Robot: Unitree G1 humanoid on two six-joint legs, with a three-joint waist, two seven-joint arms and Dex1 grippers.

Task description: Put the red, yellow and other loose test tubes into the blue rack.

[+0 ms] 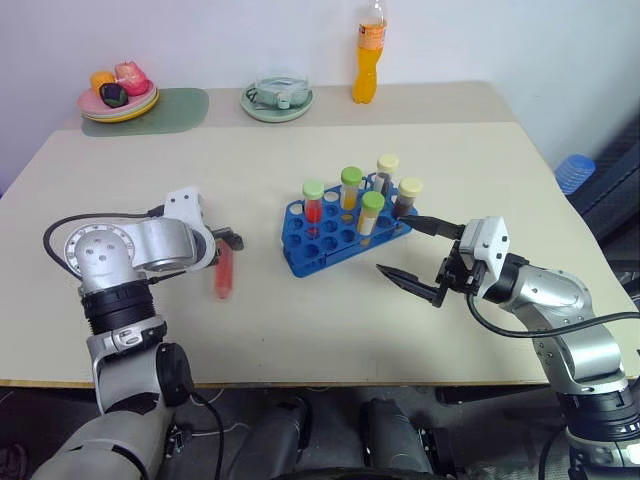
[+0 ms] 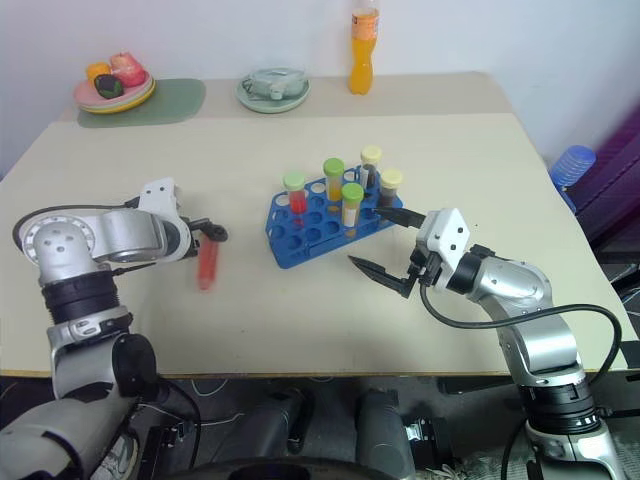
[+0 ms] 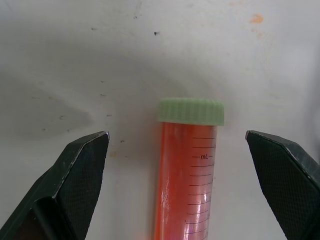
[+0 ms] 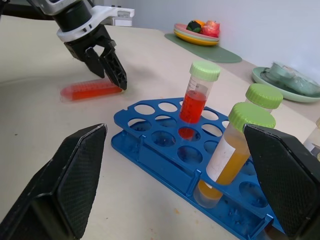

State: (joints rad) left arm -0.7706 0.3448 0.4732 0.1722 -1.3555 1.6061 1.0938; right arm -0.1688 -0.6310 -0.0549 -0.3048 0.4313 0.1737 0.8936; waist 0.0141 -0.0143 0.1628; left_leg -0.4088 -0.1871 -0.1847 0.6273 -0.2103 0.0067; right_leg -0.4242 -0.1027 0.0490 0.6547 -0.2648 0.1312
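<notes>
The beige table [image 1: 300,330] carries everything, with a green mat [image 1: 180,108] and a plate of toy food [image 1: 118,98] at its far left corner, a pale dish [image 1: 277,100] beside them and a tall orange drink bottle [image 1: 368,55] at the far edge. Near the middle stands the blue rack [image 1: 335,235], holding five capped tubes upright: a red-filled one [image 1: 313,203], two yellow-orange ones with green caps [image 1: 350,187], and two with pale caps at its right end [image 1: 388,172]. To the rack's left a loose red tube [image 1: 223,272] lies flat on the table, its green cap [image 3: 191,111] and printed graduation lines marked "mL" clear in the left wrist view. The left gripper [image 3: 180,145] hangs over that tube with its fingers spread wide on either side, not touching it. The right gripper [image 1: 420,250] hovers just right of the rack, fingers parted and empty.
</notes>
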